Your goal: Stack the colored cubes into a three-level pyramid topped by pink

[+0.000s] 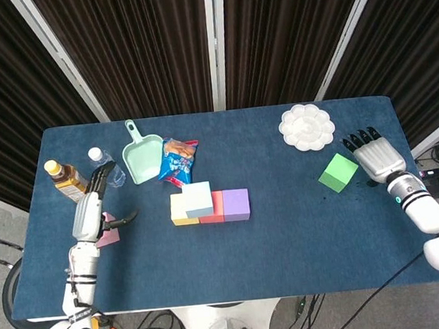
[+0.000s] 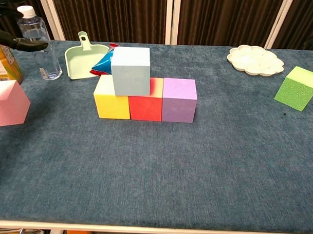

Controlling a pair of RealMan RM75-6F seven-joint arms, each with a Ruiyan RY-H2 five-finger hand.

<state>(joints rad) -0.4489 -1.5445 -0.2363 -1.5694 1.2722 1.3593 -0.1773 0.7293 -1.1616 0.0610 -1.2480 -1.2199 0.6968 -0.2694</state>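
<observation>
A yellow cube (image 1: 179, 209) (image 2: 112, 98), a red cube (image 1: 214, 207) (image 2: 147, 100) and a purple cube (image 1: 236, 204) (image 2: 179, 100) stand in a row mid-table. A light blue cube (image 1: 197, 198) (image 2: 131, 70) sits on top, across the yellow and red ones. The pink cube (image 1: 109, 232) (image 2: 7, 104) lies at the left, mostly hidden in the head view under my open left hand (image 1: 91, 212) (image 2: 12, 39), which hovers above it. A green cube (image 1: 337, 172) (image 2: 298, 87) lies at the right. Just right of it my right hand (image 1: 376, 156) is open, fingers spread, holding nothing.
A mint dustpan (image 1: 143, 155) (image 2: 81, 59), a snack packet (image 1: 177, 161) and a water bottle (image 1: 106, 165) (image 2: 38, 41) lie behind the row. A brown drink bottle (image 1: 68, 180) stands at far left. A white palette dish (image 1: 307, 126) (image 2: 254, 60) sits at back right.
</observation>
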